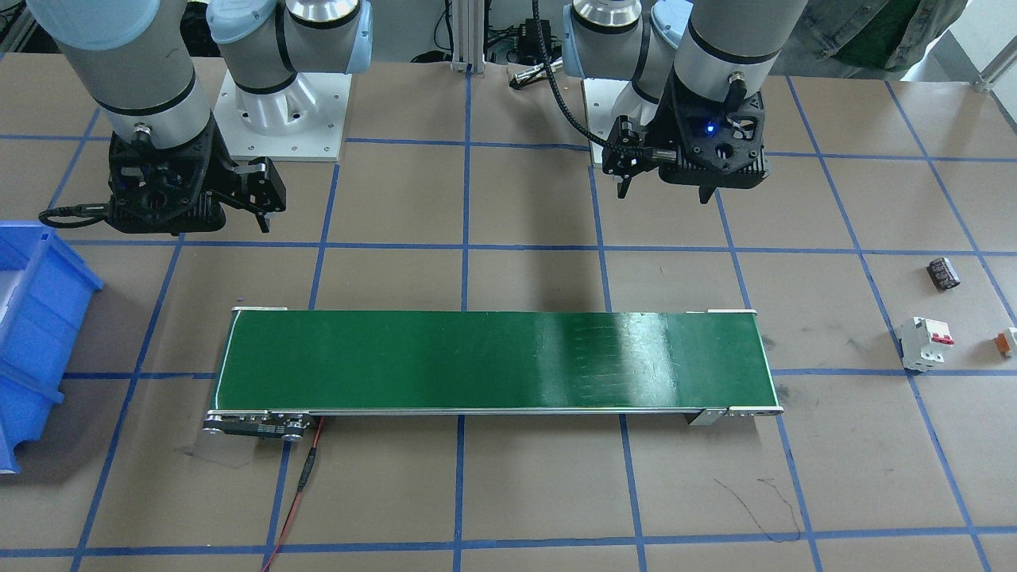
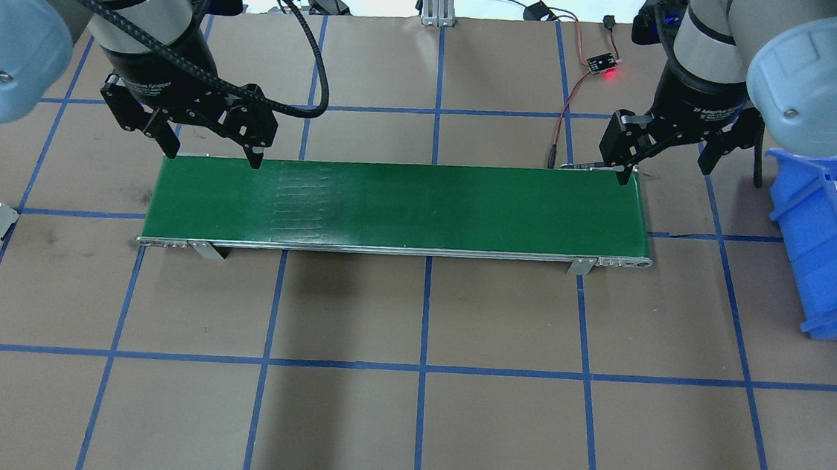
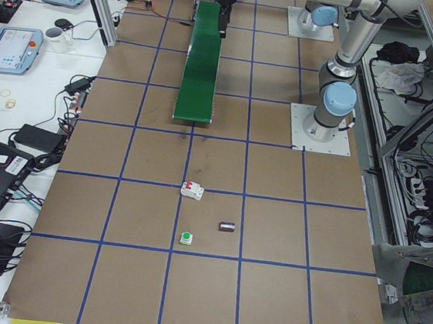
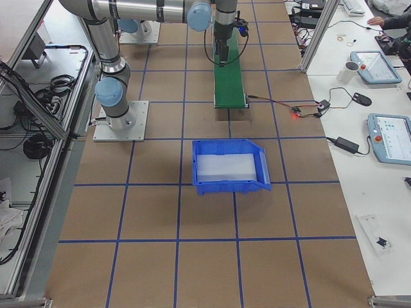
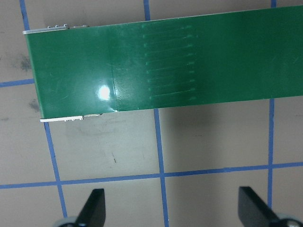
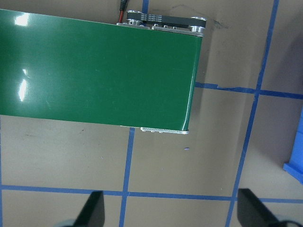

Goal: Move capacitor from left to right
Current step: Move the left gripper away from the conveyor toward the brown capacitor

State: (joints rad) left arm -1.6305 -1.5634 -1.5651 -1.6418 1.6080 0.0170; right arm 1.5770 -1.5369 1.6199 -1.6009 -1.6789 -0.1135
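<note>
At the left end of the table (image 1: 834, 477), the capacitor (image 1: 943, 272) lies near the white breaker (image 1: 926, 343), untouched. Left gripper (image 2: 213, 158) and right gripper (image 2: 664, 174) hang beside the conveyor (image 2: 391, 203), fingers spread, empty.

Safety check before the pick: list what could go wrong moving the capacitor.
1. The capacitor lies on its side; it may roll when the open left gripper closes.
2. The white breaker lies near it; the gripper could knock it or take the wrong part.
3. The conveyor belt lies between the sides; a low carry might clip it.
</note>
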